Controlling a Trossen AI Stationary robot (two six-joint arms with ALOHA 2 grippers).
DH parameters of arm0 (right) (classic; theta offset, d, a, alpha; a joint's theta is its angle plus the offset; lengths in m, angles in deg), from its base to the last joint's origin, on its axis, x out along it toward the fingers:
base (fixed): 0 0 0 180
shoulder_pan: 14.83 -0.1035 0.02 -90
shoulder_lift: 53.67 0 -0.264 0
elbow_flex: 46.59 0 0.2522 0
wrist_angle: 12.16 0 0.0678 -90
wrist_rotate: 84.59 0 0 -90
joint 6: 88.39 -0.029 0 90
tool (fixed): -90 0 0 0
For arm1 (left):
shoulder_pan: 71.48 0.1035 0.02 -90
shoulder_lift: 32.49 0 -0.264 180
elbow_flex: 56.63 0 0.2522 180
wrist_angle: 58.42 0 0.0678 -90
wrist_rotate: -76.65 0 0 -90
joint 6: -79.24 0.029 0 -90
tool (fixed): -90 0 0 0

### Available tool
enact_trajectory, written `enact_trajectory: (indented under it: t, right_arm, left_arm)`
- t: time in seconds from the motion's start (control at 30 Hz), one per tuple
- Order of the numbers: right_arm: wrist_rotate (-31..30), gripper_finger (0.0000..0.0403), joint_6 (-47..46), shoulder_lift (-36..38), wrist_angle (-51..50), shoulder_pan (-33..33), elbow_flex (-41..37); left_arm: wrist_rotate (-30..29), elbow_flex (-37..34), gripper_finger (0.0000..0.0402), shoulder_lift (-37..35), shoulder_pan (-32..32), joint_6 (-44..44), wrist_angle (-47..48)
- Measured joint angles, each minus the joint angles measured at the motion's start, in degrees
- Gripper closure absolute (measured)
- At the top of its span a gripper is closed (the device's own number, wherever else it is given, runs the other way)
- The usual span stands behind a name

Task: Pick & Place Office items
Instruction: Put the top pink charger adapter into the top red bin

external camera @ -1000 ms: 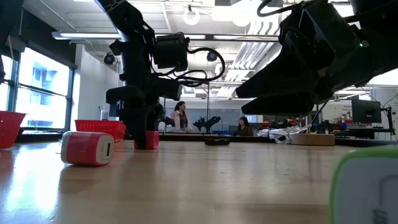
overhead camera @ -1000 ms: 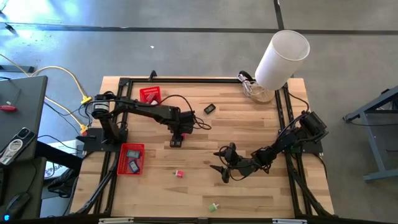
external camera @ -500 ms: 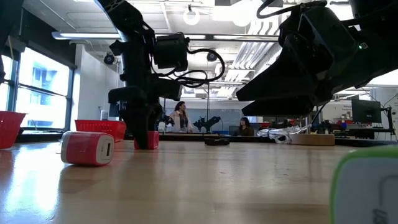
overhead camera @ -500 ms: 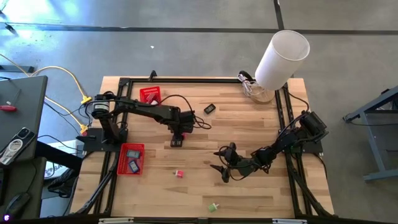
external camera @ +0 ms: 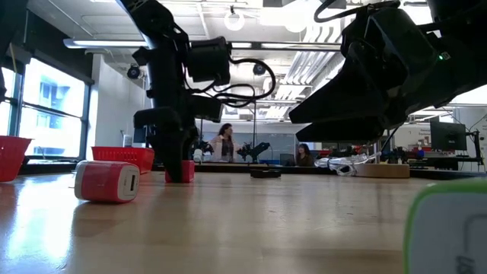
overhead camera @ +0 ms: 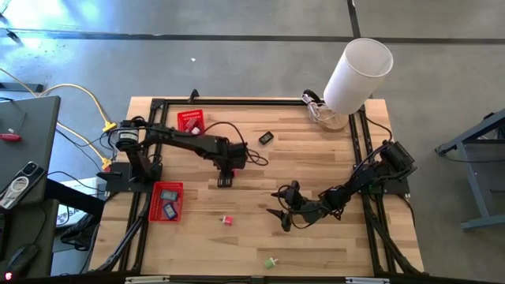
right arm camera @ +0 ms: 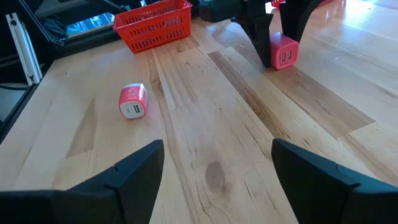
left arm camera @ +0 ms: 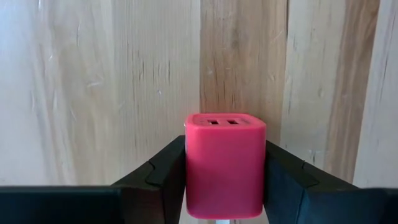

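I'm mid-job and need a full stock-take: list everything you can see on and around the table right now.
table: 1, light wood, black frame
baskets: 2, red mesh; one at the far left, one at the near left
pieces in near basket: 2, one bluish, other unclear
pink block: 1, table middle, standing on the wood
red and white block: 1, lying near the front
green block: 1, front edge
black piece: 1, far middle
white cylinder: 1, far right corner
people: 2, in the room behind
left end effector: fingers against both sides of the pink block
right end effector: open, low over the table's right middle
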Motion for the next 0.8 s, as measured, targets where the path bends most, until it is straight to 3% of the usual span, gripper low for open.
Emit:
enact_trajectory:
  t: [0.5, 0.8]
  right_arm:
    - [-0.67, 0.0118, -0.01, 0.0, -0.44, 0.02, -0.02]
    - [-1.03, 0.0118, -0.01, 0.0, -0.98, 0.02, 0.0]
  left_arm:
    - [-5.52, -0.11, 0.0249, -0.56, -3.73, -0.87, -1.08]
    - [-6.94, -0.17, 0.025, -8.65, -5.22, -2.06, 1.69]
